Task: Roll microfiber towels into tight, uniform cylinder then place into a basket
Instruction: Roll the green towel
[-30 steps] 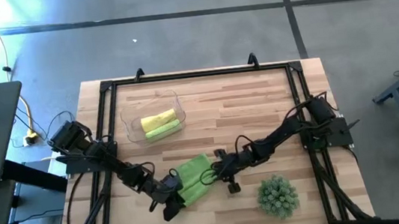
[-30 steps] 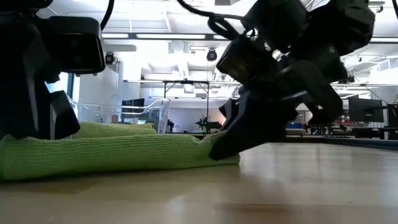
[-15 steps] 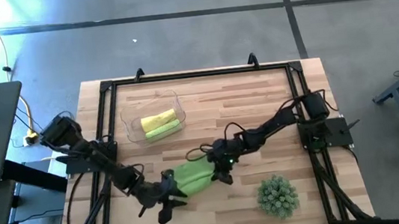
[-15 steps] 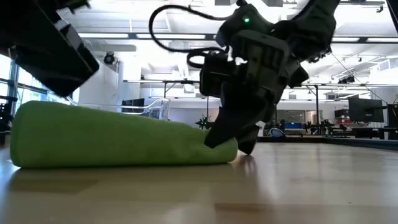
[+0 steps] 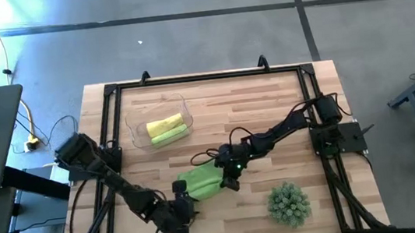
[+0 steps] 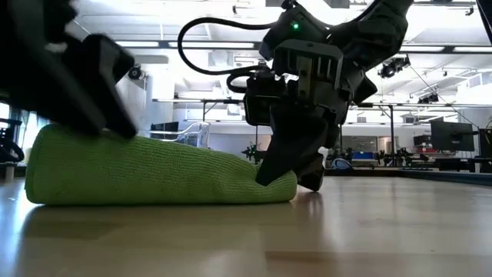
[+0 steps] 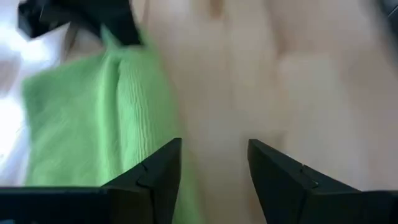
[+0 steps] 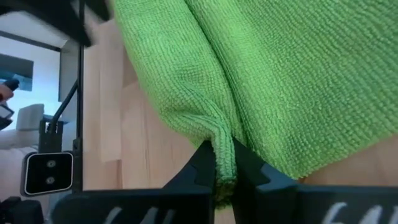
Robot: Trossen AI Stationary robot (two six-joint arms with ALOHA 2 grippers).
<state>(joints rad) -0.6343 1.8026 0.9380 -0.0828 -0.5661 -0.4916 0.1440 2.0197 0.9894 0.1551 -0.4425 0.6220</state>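
A lime green microfiber towel [image 5: 202, 181] lies folded over on the wood table, near the middle front; it also shows in the low view [image 6: 154, 173]. My right gripper [image 5: 231, 176] is shut on the towel's right end. My left gripper [image 5: 179, 212] stands open at the towel's left end [image 7: 93, 124], with bare wood between its fingers. The clear basket [image 5: 135, 129] stands at the far left and holds a yellow roll [image 5: 164, 124] and a green roll [image 5: 169, 136]. My right gripper pinches a raised fold [image 8: 217, 134] at the towel's right end between its two fingers, which slant down from the table's right side. The towel lies on the table [image 6: 277, 188]. Whether my left gripper's finger [image 7: 158, 171] touches the towel, I cannot tell.
A spiky green ball-shaped plant [image 5: 289, 204] sits near the front right, close to my right arm. A black frame [image 5: 203, 78] runs round the table's edges. Bare wood lies between the basket and the towel.
The towel, a flat folded strip a second ago, now lies folded over into a thicker bundle. My right gripper has turned its wrist and stays at the towel's right end. My left gripper has turned and risen a little.
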